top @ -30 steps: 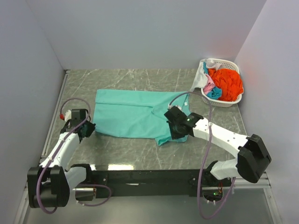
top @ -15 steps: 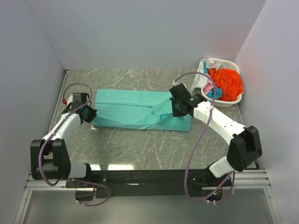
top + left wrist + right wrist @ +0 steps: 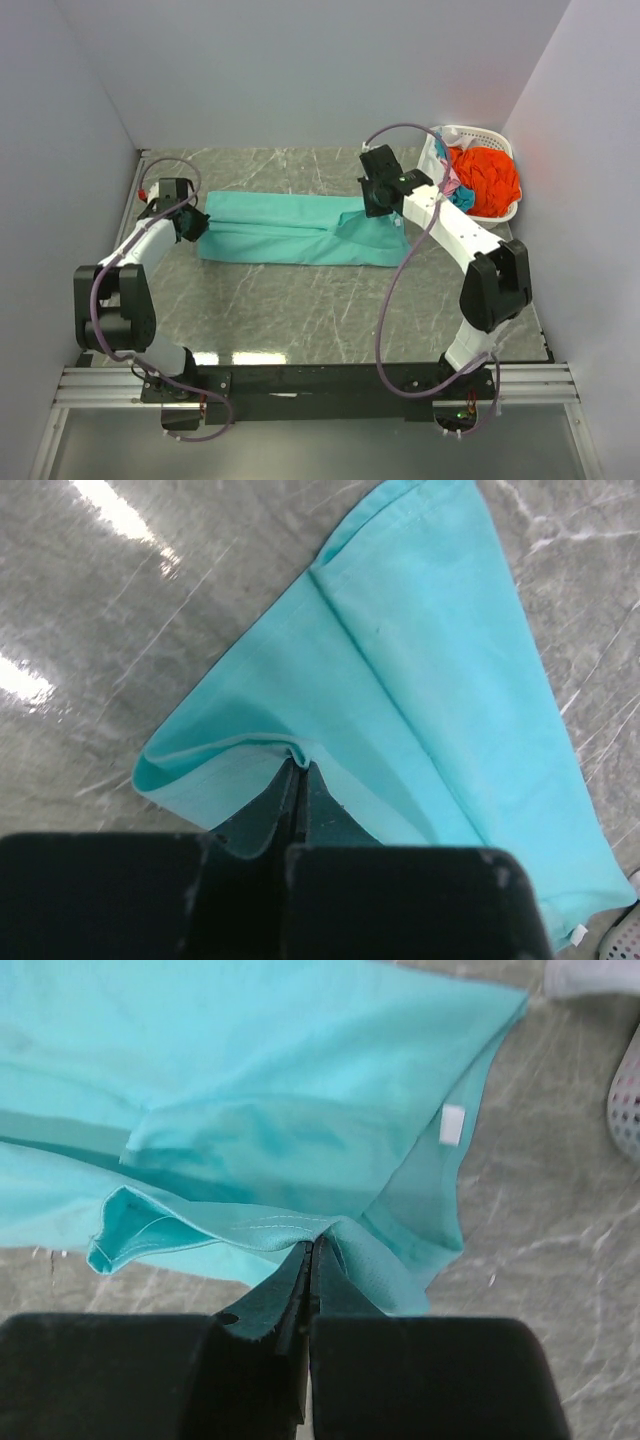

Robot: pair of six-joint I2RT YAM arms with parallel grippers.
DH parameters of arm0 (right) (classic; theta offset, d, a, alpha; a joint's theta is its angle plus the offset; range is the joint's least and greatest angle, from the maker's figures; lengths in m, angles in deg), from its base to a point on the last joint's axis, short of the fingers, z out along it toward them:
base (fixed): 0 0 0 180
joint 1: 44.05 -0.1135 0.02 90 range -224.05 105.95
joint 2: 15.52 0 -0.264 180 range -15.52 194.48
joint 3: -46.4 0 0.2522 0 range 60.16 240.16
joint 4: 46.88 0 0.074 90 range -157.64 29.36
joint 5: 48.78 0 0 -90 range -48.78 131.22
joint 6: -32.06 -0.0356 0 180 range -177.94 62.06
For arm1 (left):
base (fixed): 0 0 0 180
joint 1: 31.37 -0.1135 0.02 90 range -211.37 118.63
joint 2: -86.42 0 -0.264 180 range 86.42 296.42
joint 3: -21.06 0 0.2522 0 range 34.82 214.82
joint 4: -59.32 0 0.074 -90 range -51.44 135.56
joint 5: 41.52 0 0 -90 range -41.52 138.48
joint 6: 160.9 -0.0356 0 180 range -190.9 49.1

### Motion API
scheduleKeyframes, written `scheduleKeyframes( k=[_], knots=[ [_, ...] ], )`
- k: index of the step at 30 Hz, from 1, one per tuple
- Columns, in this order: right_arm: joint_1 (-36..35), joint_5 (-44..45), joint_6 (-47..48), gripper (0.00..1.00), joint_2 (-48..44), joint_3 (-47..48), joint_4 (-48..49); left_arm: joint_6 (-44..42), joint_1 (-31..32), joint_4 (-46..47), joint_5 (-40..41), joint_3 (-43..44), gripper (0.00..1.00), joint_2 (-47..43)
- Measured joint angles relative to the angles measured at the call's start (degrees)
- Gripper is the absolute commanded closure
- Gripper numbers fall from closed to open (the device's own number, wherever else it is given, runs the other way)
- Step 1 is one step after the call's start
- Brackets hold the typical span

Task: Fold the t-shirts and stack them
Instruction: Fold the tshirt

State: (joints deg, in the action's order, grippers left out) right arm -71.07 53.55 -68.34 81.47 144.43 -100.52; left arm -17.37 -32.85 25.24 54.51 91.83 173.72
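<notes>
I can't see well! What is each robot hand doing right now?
Left hand: closed, pinching the teal t-shirt.
Right hand: closed, pinching the same t-shirt.

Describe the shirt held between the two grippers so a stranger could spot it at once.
On the grey marbled table, look left of the white basket in the far right corner. The teal t-shirt lies there as a long folded strip, its ends pinched by the left gripper and right gripper. It alone lies flat on the table; the other shirts sit crumpled in the basket.
</notes>
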Motion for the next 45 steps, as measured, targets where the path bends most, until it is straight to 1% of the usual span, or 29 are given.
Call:
scheduleKeyframes(
  k=[4,11,12,14,15,16,17,18,19,20,21,22,25,26,27,30,31,35,38,41,45],
  knots=[
    [1.01,0.09,2.12,1.0,4.76,5.64,-0.39,-0.39,0.0,1.03,-0.11,2.25,0.99,2.97],
    [2.64,0.26,3.74,1.0,11.96,12.31,-1.57,-0.57,0.0,1.97,0.55,7.04,0.99,10.38],
    [2.93,0.46,3.91,1.0,13.07,13.42,-1.95,-0.55,0.02,2.03,0.83,7.63,0.98,11.15],
    [3.43,0.92,4.07,1.0,15.63,15.67,-2.29,-0.57,0.02,2.05,1.36,9.05,0.91,12.9],
    [3.69,1.25,4.09,0.98,17.05,16.9,-2.49,-0.57,0.0,2.05,1.49,9.86,0.86,13.73],
    [3.98,1.6,4.09,0.82,18.47,17.97,-2.78,-0.59,0.0,2.03,1.57,10.67,0.82,14.43],
    [4.2,1.79,3.96,0.66,19.5,18.71,-3.02,-0.61,0.0,2.05,1.64,11.56,0.58,15.13],
    [4.44,2.01,4.22,0.58,20.61,19.52,-3.34,-1.03,0.02,2.08,1.66,12.33,0.46,15.74],
    [4.61,2.34,4.24,0.52,21.62,20.26,-3.63,-1.07,0.0,2.16,1.7,13.07,0.36,16.33],
    [4.74,2.78,4.09,0.5,22.4,20.83,-4.02,-1.09,0.0,2.12,1.75,13.7,0.17,16.74],
    [4.81,3.15,4.09,0.49,22.95,21.18,-4.46,-1.31,0.0,2.03,1.77,14.21,0.05,17.0],
    [4.85,3.54,3.98,0.42,23.17,21.53,-5.01,-1.31,0.0,2.01,1.7,14.67,0.01,17.2],
    [4.94,3.96,3.19,0.38,22.71,21.35,-5.16,-1.16,0.0,1.97,1.7,15.5,0.0,17.2],
    [4.94,3.87,2.8,0.27,22.18,20.83,-4.96,-1.18,0.0,1.97,1.7,15.67,0.01,17.2],
    [4.94,3.74,2.19,0.21,21.05,19.28,-4.07,-1.18,0.0,2.08,1.64,15.67,0.01,17.2],
    [4.92,2.43,0.81,0.18,16.46,13.18,-3.34,-1.36,0.0,2.1,0.74,15.67,0.01,17.0],
    [4.92,1.64,-0.02,0.15,14.82,11.06,-3.19,-1.38,0.0,2.08,0.22,15.67,0.01,16.9],
    [4.74,-4.0,-3.89,0.13,9.55,2.8,0.04,-1.95,0.35,2.08,-2.89,17.55,0.01,17.18],
    [4.59,-9.6,-8.22,0.11,7.54,-3.02,3.56,-2.86,1.11,2.43,-5.4,22.64,0.01,19.63],
    [4.5,-14.14,-12.22,0.11,7.43,-7.26,6.99,-3.45,2.27,4.24,-8.55,29.14,0.01,24.92],
    [4.46,-16.11,-15.63,0.11,7.65,-9.22,9.01,-4.17,3.26,5.2,-11.52,33.16,0.01,31.39]
  ],
)
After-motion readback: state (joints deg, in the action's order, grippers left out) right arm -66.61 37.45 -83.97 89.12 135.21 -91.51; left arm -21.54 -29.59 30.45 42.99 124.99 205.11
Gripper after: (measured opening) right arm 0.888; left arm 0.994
